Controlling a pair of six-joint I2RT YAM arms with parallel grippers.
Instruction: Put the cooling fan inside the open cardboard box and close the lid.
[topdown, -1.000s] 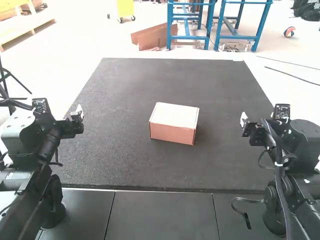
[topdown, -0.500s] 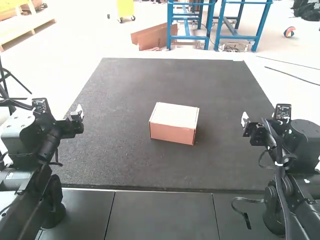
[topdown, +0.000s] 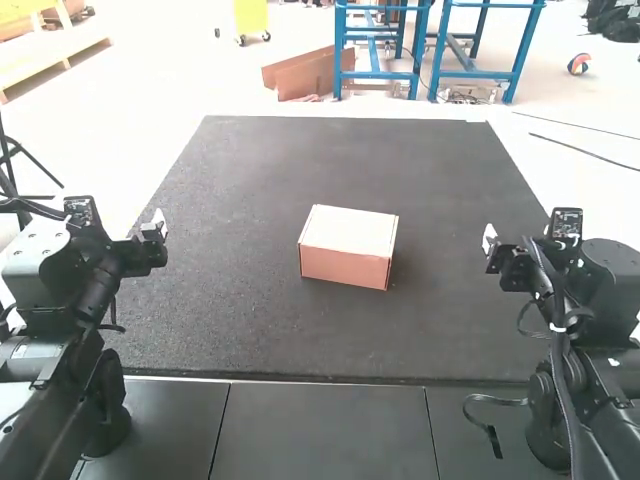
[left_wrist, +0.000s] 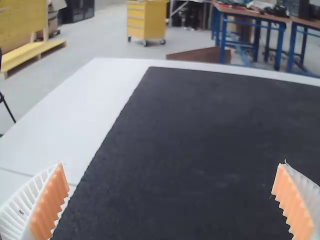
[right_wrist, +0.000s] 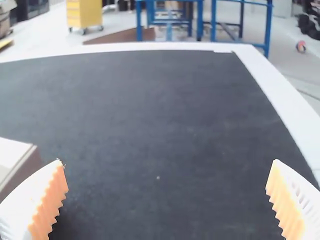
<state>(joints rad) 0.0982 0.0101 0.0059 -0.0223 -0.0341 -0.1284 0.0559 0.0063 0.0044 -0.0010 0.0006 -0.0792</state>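
A brown cardboard box (topdown: 348, 245) stands in the middle of the black mat (topdown: 250, 180) with its lid lying flat on top. My left gripper (topdown: 157, 228) hovers over the mat's left edge, well apart from the box, its white ribbed fingers (left_wrist: 47, 202) spread wide and nothing between them. My right gripper (topdown: 489, 248) hangs over the mat's right side, also apart from the box and open. In the right wrist view a corner of the box (right_wrist: 15, 160) shows beside one orange-padded finger (right_wrist: 47, 200).
The black mat lies on a white table top (topdown: 150, 110) that shows as a pale margin around it. Both arm bases stand at the near edge on dark panels (topdown: 320, 430).
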